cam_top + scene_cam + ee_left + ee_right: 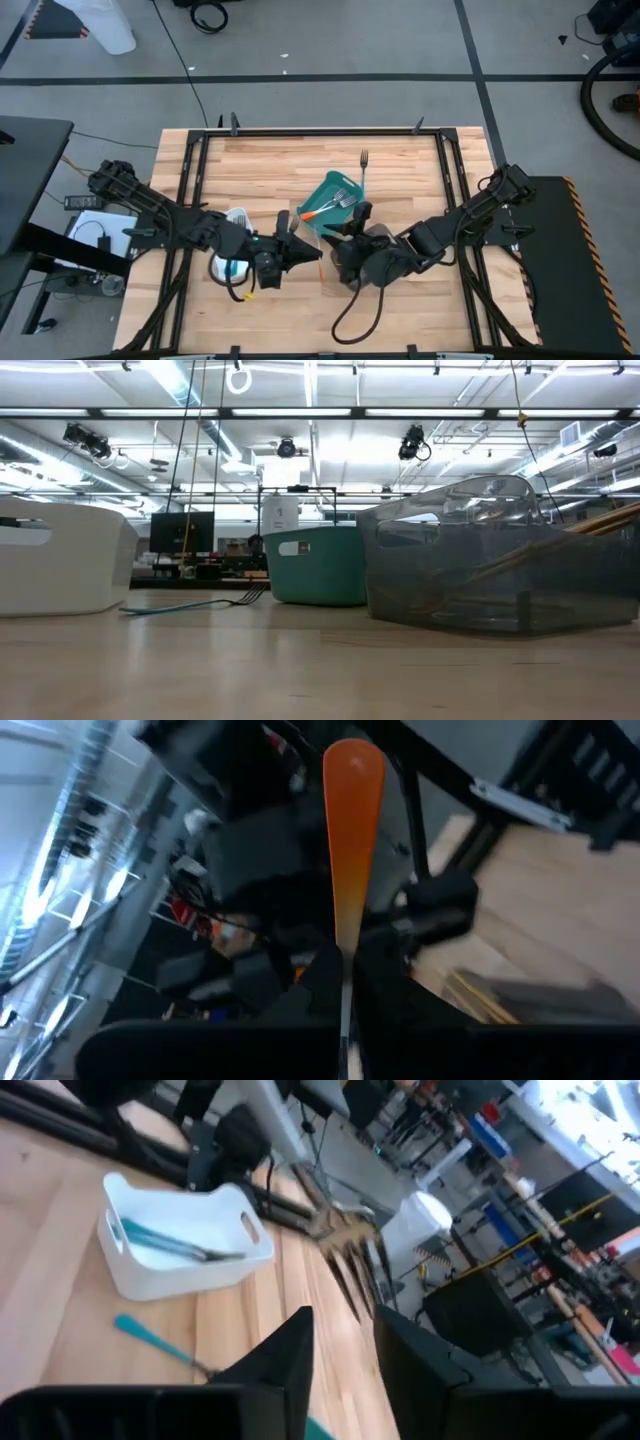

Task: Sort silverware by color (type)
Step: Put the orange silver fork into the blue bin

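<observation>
On my feed the left gripper (345,995) was clamped tight on an orange-handled utensil (352,830), the handle standing out past its fingers. From overhead that gripper was raised over the middle of the wooden table (260,170), pointing toward the right arm, with the white tray (170,1275) just beside its wrist. Teal-handled utensils (165,1240) lay inside that tray.

The right gripper (345,1350) faced the left one near the table's centre, and its two fingers stood apart. The left gripper's fork (345,1230) hung just ahead of them, tines toward the gap. I could not tell whether either finger touched it.

The teal tray (322,190) sat just beyond both grippers, turned at an angle, and an orange-handled fork (312,213) lay in it with another silver-headed piece. A teal-handled fork (364,172) lay loose on the wood just past that tray. In the table-level view the grey see-through tray (480,580) stood nearest the camera, with gold pieces leaning inside it.
</observation>
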`<state>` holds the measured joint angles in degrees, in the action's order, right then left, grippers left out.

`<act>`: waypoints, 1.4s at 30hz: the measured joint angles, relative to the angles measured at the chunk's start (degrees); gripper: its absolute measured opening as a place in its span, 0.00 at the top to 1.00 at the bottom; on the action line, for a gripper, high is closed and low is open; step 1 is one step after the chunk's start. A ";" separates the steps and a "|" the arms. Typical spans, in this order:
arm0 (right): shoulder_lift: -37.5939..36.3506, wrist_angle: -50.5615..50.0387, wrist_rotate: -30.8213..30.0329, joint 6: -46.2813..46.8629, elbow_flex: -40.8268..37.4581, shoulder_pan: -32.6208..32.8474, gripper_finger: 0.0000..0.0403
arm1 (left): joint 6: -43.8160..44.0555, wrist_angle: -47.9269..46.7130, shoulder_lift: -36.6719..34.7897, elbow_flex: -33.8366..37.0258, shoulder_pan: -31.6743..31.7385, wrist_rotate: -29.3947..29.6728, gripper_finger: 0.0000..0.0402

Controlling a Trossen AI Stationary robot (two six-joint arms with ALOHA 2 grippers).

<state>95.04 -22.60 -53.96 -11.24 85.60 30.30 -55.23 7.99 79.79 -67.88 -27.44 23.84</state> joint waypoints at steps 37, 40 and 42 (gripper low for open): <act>0.07 21.35 -1.10 -21.66 0.02 1.68 0.78 | 2.41 7.63 0.00 -0.04 1.94 -3.35 0.95; 0.07 21.38 -1.57 -22.00 0.02 1.68 0.84 | 3.88 7.37 -0.02 -0.04 2.63 -3.33 0.95; 0.07 21.52 -1.69 -22.00 0.02 1.66 0.87 | 4.64 7.04 -0.04 -0.07 2.99 -3.30 0.95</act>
<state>95.11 -1.08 -55.64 -33.23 85.62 31.97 -50.60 15.03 79.75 -67.94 -24.45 20.53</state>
